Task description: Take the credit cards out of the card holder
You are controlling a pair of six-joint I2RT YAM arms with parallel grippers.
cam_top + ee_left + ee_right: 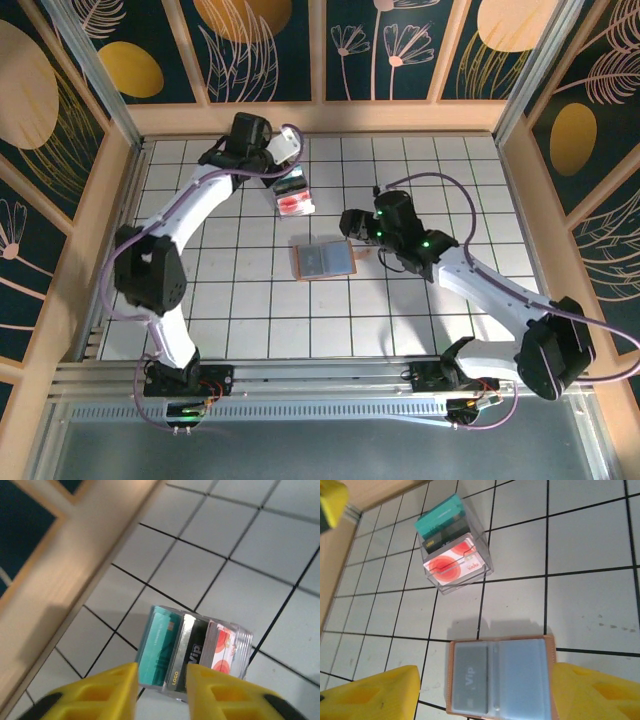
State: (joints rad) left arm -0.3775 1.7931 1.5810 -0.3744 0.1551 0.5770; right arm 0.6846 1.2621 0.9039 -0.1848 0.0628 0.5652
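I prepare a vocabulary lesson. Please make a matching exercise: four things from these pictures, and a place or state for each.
1 tan leather card holder
2 clear plastic box
3 grey VIP card
4 teal plastic card

a stands in the clear box
b lies open on the tiles
c sits in a pocket of the holder
d has cards standing inside it

Pairs: 1-b, 2-d, 3-c, 4-a
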